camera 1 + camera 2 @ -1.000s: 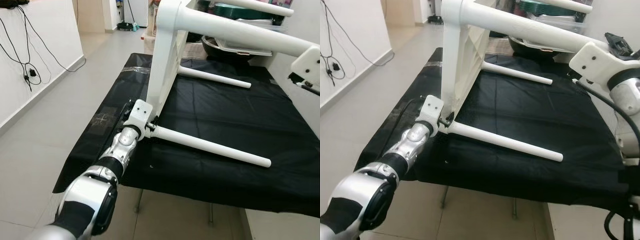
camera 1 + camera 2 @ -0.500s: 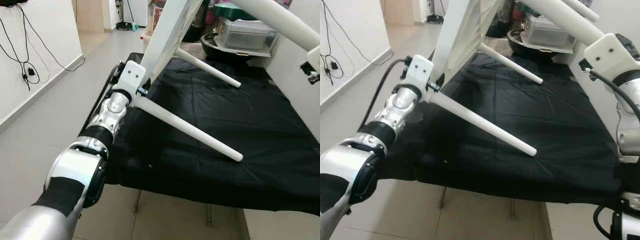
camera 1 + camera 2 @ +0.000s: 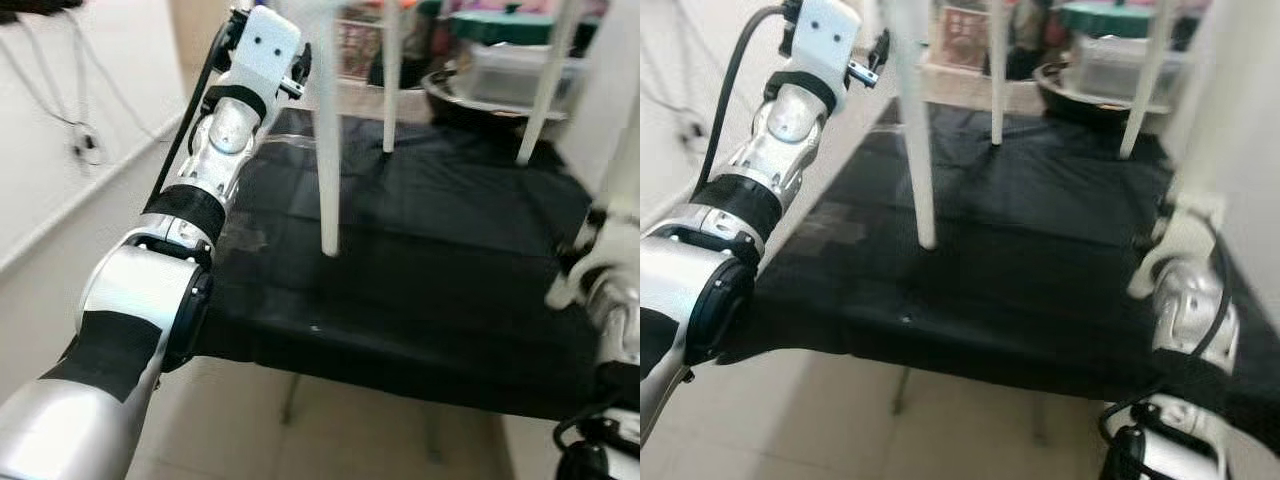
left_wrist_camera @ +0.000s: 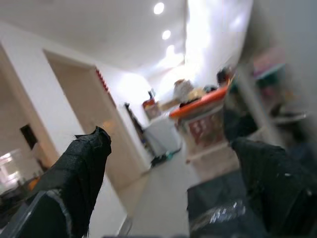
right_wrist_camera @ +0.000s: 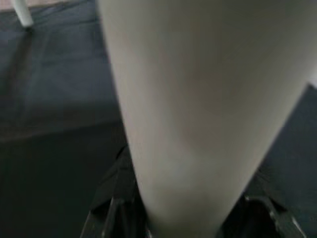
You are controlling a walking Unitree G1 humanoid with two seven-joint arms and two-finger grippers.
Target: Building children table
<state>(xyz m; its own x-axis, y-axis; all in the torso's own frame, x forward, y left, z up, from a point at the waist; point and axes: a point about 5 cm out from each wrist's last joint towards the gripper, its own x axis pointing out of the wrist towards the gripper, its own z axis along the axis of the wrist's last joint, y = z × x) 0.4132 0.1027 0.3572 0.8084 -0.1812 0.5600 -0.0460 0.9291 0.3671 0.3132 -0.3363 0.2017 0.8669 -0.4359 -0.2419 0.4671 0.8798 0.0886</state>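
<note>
Standing upright on the black cloth (image 3: 450,290): white table (image 3: 328,150), legs pointing down, near-left foot touching the cloth. Gripping its nearest right leg (image 5: 198,124), fingers clamped round it: right gripper (image 5: 183,218). Hanging high by the left corner, fingers (image 4: 84,168) spread apart: left gripper (image 4: 171,163).

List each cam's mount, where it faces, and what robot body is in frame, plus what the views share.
Left eye view: head, looking forward and down at the black cloth; left arm raised, white table legs standing on the cloth.
Right eye view: same head and scene; right arm low by the near right leg.
Left wrist view: along the open left gripper, into the room.
Right wrist view: right gripper around a white leg.
Shared: cloth and legs appear in both eye views.
</note>
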